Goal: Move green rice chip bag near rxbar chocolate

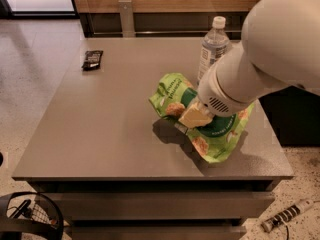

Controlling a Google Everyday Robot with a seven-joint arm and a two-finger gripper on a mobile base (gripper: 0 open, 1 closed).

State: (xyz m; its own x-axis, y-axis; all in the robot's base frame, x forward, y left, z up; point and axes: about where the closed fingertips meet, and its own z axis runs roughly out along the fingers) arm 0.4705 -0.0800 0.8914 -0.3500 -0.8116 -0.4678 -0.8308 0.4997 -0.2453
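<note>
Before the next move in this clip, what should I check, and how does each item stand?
1. hand is down on the green rice chip bag: ok.
2. Bag firmly held: ok; it lifts with the hand.
3. rxbar chocolate is in view at the table's far left corner: ok.
4. Bag is near the bar: not ok; they lie far apart, toward opposite sides of the table.
5. Nothing lies on the tabletop between bag and bar: ok.
6. water bottle stands upright behind the bag: ok, though it is close to the arm.
</note>
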